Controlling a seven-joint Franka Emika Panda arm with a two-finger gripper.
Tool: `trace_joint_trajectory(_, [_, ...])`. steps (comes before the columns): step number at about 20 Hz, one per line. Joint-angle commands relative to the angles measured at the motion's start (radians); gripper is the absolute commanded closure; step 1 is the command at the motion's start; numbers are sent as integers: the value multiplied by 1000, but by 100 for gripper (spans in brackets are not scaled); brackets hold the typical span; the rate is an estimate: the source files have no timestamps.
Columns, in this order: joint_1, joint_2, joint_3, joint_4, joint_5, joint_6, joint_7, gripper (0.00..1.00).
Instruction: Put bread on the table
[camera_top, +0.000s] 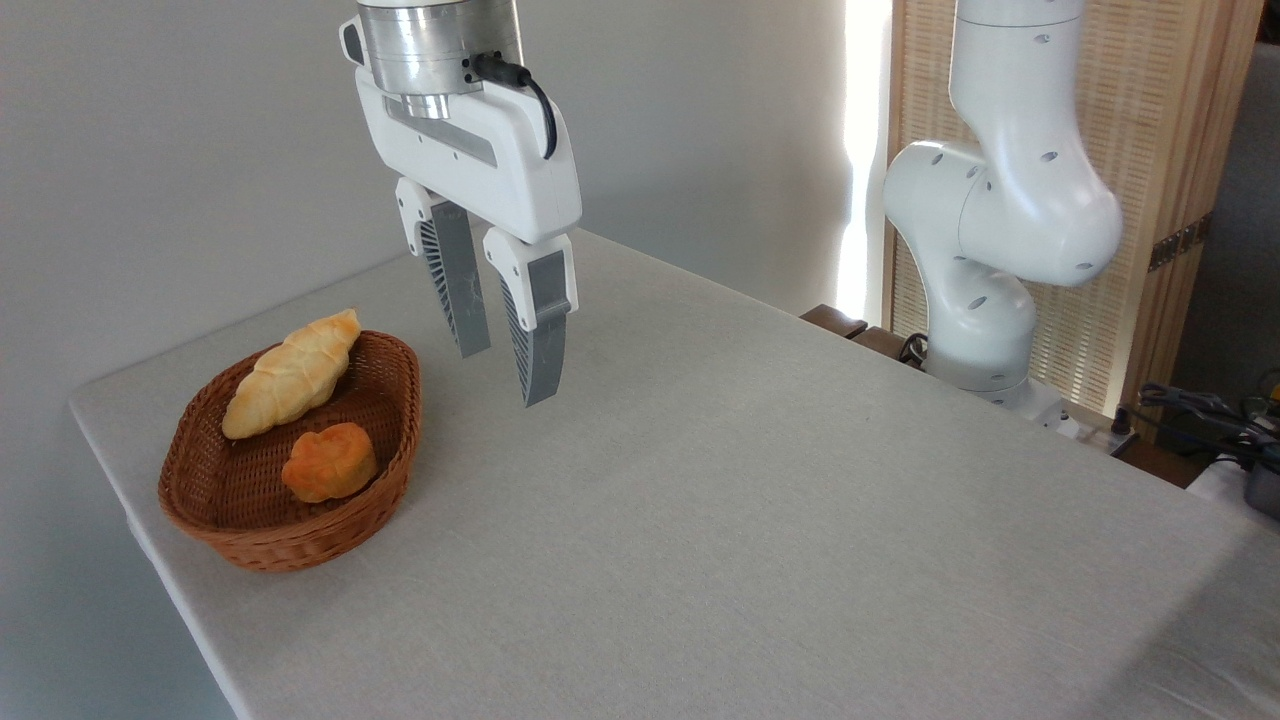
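Note:
The bread (329, 461), a small round orange bun with a lumpy top, lies inside a brown wicker basket (255, 545) near the left end of the table (750, 500). My gripper (505, 378) hangs in the air to the right of the basket and above the cloth, pointing down. Its grey fingers (538, 335) stand apart with nothing between them, so it is open. It touches neither the bun nor the basket.
A longer pale-yellow twisted loaf (290, 372) leans on the basket's far rim. The arm's white base (985, 300) stands at the table's far right edge, with cables (1200, 410) beyond it. The table's left edge runs close beside the basket.

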Motion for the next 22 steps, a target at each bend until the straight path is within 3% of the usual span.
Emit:
trace_joint_trajectory(1, [-10, 11, -11, -9, -21, 26, 5, 0])
trace_joint_trajectory(3, [-14, 28, -40, -6, -69, 50, 5, 0])
trace_joint_trajectory(8, [-14, 120, -153, 49, -76, 130, -12, 0])
trace_joint_trajectory(11, [-14, 166, -236, 41, -81, 248, -113, 0])
trace_joint_trajectory(16, [-13, 279, -359, 14, -73, 519, -119, 0])
trace_joint_trajectory(18, [-11, 292, -373, -26, -60, 585, -101, 0])
trace_joint_trajectory(22, [-13, 292, -388, -100, 66, 621, -59, 0])
